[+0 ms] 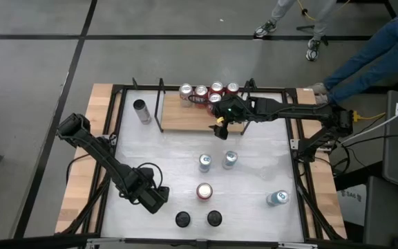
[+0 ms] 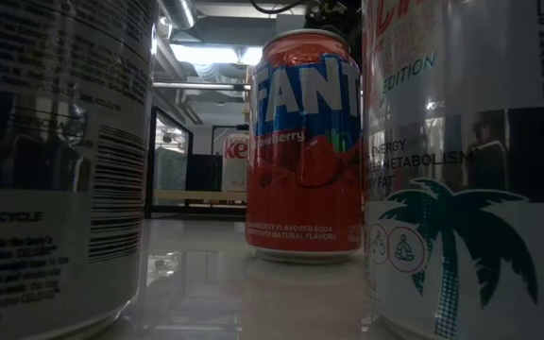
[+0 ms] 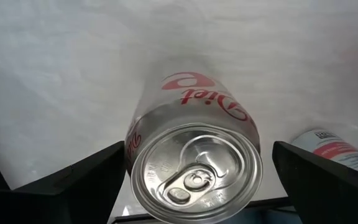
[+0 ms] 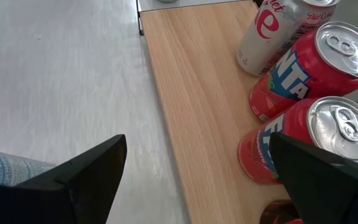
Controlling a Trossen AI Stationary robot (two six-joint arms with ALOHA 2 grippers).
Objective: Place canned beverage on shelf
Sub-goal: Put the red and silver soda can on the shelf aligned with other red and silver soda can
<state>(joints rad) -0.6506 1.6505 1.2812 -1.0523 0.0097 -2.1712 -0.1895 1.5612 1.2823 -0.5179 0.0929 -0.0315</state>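
Squarely between left gripper's point(image 3: 194, 186) parted jaws: Diet Coke can point(image 3: 194, 155).

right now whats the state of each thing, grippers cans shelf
left gripper: open, jaws either side of an upright Diet Coke can, not closed on it
right gripper: open, empty, over the shelf's front edge
shelf: five upright cans grouped along its back, front part bare
red Fanta can: upright on the table
slim silver can: on the table left of the shelf
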